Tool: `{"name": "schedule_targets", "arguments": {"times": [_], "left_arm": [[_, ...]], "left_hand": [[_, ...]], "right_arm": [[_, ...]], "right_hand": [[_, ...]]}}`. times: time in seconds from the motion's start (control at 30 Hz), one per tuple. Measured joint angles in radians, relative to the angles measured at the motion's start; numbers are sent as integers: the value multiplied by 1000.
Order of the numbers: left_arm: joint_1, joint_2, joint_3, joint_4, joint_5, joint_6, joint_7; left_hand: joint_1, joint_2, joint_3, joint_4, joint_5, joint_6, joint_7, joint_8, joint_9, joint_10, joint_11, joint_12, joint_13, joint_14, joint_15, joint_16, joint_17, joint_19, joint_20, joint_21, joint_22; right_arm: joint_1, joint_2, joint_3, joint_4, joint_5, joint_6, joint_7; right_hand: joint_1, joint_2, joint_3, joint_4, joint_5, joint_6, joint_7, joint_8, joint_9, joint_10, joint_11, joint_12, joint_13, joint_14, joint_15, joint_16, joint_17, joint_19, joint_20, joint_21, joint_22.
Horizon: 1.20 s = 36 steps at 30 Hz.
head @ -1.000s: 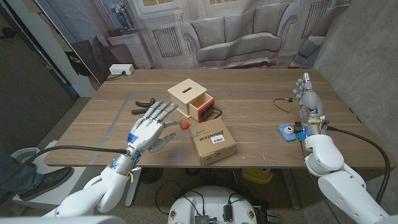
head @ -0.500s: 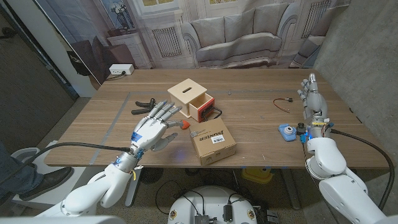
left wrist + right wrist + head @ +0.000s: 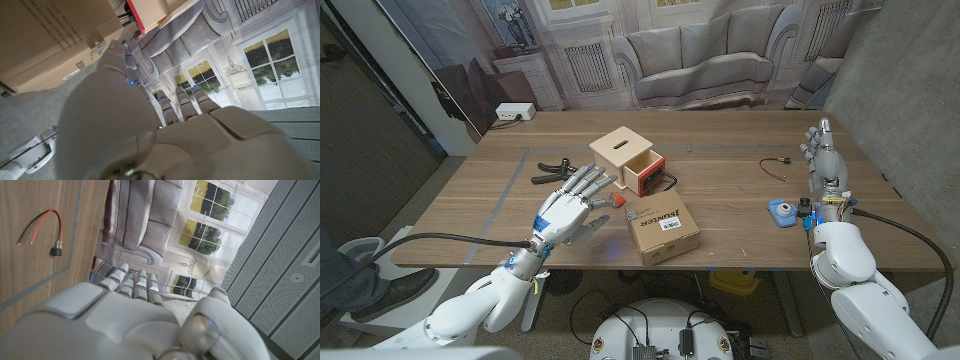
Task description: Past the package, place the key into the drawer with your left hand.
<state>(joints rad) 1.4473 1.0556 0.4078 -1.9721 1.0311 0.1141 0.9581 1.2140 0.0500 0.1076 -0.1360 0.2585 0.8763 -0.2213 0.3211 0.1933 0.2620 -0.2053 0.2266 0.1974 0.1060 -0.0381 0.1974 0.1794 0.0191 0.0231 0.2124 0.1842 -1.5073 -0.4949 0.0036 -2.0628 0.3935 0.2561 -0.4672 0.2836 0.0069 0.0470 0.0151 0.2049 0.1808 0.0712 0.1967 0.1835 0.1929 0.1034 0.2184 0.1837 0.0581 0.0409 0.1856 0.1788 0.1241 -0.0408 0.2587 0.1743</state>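
Both hands raised, the left one, fingers spread, beside the key [image 3: 617, 200].

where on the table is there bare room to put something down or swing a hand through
Bare wood lies between the cardboard package and the blue round object, and along the far edge behind the wooden drawer box. The near-left corner is bare too. It is crowded where the left hand, key, package and black tool cluster.

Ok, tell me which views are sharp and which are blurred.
Head view: evenly lit and sharp, the package label almost readable. Left wrist view: left hand a soft blur up close, the package behind crisper. Right wrist view: right hand blurred, the wire on the table sharp.
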Motion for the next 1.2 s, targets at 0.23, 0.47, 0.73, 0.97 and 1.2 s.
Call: {"name": "schedule_targets", "arguments": {"times": [0.23, 0.47, 0.73, 0.97, 1.2], "left_arm": [[-35, -7, 34, 38, -10, -23, 50], [-63, -16, 60, 67, -24, -43, 76], [-94, -25, 89, 91, -34, -63, 87], [-117, -36, 114, 109, -35, -74, 95], [-139, -53, 138, 127, -33, -74, 101]], "left_hand": [[6, 5, 0, 0, -4, 18, 0, 0, 0, 18, -4, 4, 0, 17, 2, 0, 0, 10, 1, 3, 0], [9, 1, -3, 3, -7, 30, 2, 4, 0, 28, -5, 9, 0, 34, 2, 8, 5, 15, 4, 3, 0], [13, 5, -3, 3, -8, 44, -1, 4, 5, 34, -2, 9, -2, 34, 2, 8, 5, 14, 4, 3, 0], [21, 5, -3, 3, -11, 52, 2, 4, 5, 39, -7, 9, -2, 38, -2, 8, 5, 14, 4, 3, 0], [21, 5, -3, 3, -13, 57, -4, 4, 5, 39, -7, 9, -2, 42, 2, 8, 5, 14, 4, 3, 0]], "right_arm": [[-2, 4, 0, 1, 0, 1, 1], [-11, 8, 2, 1, 0, 1, 0], [-22, 14, 7, -5, -1, 4, -4], [-27, 16, 9, -13, -4, 3, -7], [-32, 15, 15, -29, -7, -11, -10]], "right_hand": [[0, 0, 0, 0, 0, 0, 0, 0, 0, 0, 0, 0, 0, 0, 0, 0, 0, 0, 0, -1, 0], [0, 0, 0, 0, 0, 0, 0, 0, 0, 4, 4, 0, 0, 0, 0, 0, 0, 5, 5, -4, 0], [0, 0, 0, 0, 0, 0, 0, 0, 0, 3, 4, 0, 0, 0, 0, 0, 0, 5, 5, -4, 0], [0, 0, -4, -4, 0, 0, 0, 0, 0, 3, 4, 0, 0, 4, -4, 0, 0, 5, 5, -4, 0], [-3, 3, -4, -4, 0, 0, 0, 0, 0, 3, 4, 0, 0, 4, -4, 0, 0, 5, 5, -4, 3]]}}
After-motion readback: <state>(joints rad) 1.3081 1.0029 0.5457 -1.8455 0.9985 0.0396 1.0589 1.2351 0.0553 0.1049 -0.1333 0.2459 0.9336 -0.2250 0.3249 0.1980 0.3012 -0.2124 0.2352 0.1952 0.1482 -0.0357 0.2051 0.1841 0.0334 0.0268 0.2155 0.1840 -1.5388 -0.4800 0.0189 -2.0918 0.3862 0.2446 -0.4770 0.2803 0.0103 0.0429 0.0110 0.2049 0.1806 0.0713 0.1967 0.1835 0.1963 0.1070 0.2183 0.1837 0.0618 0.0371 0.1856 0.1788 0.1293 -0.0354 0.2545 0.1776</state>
